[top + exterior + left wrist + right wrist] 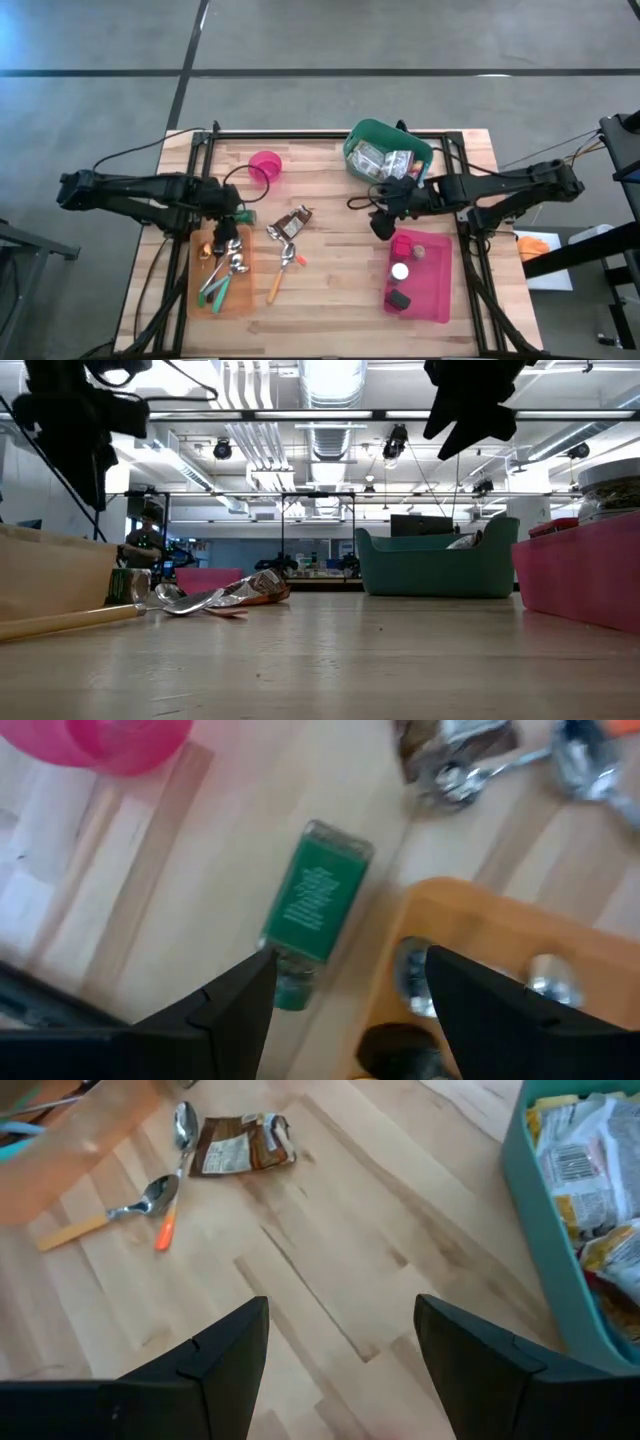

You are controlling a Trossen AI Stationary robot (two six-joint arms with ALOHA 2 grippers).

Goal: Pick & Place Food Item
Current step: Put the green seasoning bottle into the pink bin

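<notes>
A brown food packet [291, 222] [240, 1145] lies flat on the wooden table near its middle. My right gripper [385, 228] [342, 1315] hangs open above bare table, between the packet and the green basket [386, 150]. My left gripper [236, 216] [350, 970] is open and points down over the far end of the orange tray [222, 272]. A small green bottle [315, 905] lies on its side on the table, just beyond the left fingertips. Neither gripper has anything between its fingers.
The basket holds several food packets [590, 1160]. A pink bin [420, 275] with small items stands at the right near side. A pink cup [265, 167] sits at the far left. Spoons [165, 1185] lie beside the packet, and several utensils lie on the orange tray.
</notes>
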